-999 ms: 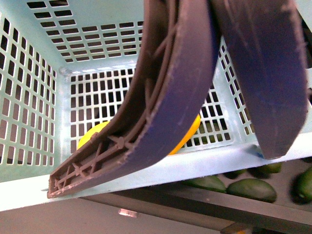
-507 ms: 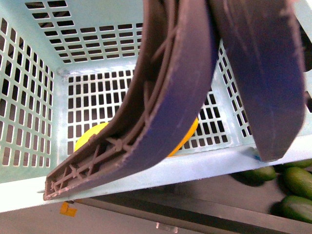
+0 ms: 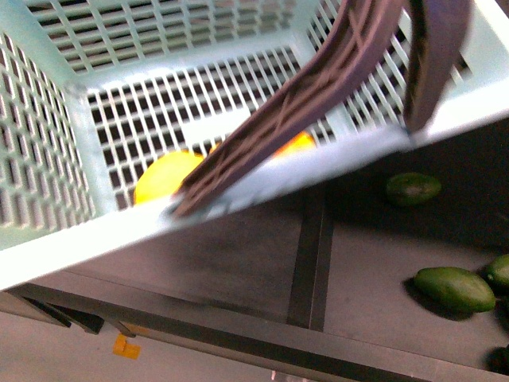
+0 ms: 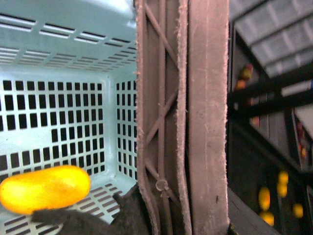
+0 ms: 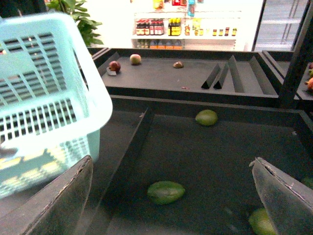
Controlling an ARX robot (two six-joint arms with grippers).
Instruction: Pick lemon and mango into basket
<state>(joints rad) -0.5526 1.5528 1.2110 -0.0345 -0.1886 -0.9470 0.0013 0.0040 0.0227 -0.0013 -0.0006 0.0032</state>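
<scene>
— Where has the fruit ended up?

— There's a mango (image 4: 45, 188) lying on the slotted floor of the basket (image 3: 95, 231), close to a corner. From the front I can see yellow-orange fruit behind the near wall, partly hidden by a brown handle (image 3: 294, 103) that crosses the opening at a slant. Whether one of those yellow shapes is the lemon I can't say; it's blurred.

— And the claws?

— The right gripper (image 5: 171, 196) is spread wide, its two fingers far apart, nothing between them. It hangs over a dark shelf tray (image 5: 215, 152) where green fruits (image 5: 166, 192) lie apart from each other. The basket shows off to one side of it, tilted.

— The left one?

— Hard to tell. Its camera looks along the brown handle, right up against it, with a dark bit of padding low down. I can't make out whether the left gripper is clamped or loose.
</scene>
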